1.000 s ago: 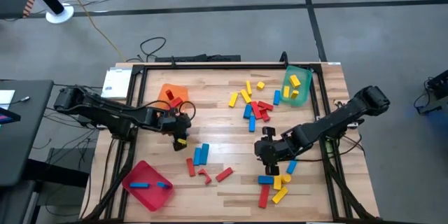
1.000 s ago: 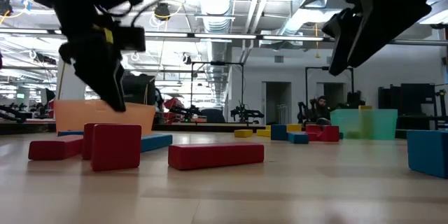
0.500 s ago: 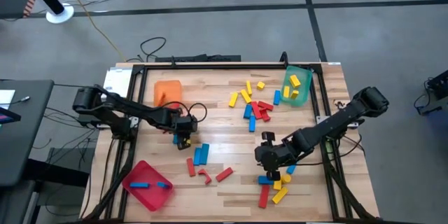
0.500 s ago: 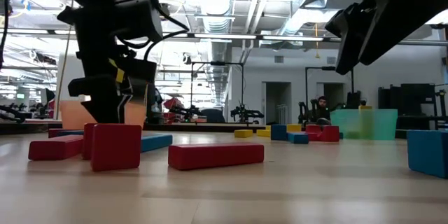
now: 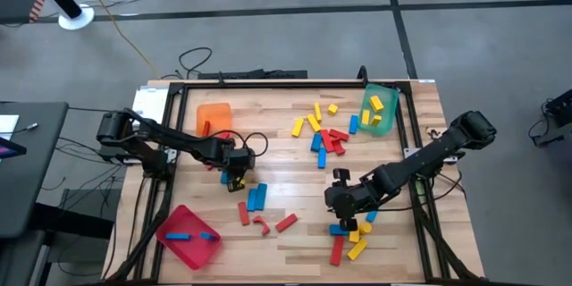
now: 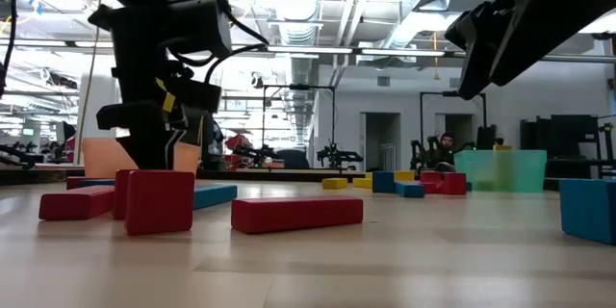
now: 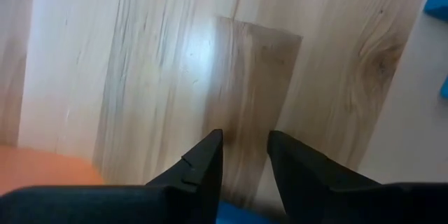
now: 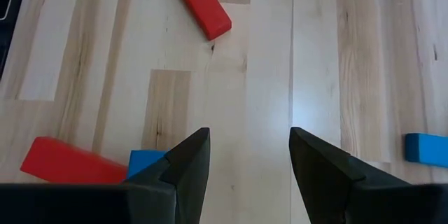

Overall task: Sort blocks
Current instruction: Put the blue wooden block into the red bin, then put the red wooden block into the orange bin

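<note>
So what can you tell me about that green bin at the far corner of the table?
The green tray is a small, see-through green container, plastic by the look of it, with low walls and an open top. It sits upright on the wooden table near its far right corner, close to the black frame rail. In the high view, three yellow blocks lie inside it. Nothing grips it; both pincers work elsewhere. The low view shows it as a pale green box in the distance.
</note>
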Motion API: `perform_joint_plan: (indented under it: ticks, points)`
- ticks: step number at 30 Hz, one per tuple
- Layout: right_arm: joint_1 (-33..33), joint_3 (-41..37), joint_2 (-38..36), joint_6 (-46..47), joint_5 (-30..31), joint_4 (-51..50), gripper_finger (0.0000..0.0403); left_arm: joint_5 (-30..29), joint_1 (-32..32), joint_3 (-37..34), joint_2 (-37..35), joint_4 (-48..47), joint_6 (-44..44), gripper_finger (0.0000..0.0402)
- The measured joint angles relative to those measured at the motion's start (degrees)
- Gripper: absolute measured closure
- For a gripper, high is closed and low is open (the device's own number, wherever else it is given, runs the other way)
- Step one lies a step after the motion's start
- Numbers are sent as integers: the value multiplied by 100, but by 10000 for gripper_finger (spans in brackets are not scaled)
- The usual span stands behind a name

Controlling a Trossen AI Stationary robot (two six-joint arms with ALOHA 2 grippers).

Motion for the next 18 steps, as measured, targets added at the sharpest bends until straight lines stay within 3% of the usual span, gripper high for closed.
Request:
perform_joint_plan:
  ticks: [9,18]
  points:
    - [0,0,0,-12,0,0,192,-95,-34,15,-7,-133,-17,284]
    - [0,0,-2,-142,0,7,192,-111,-366,17,-17,-225,-72,222]
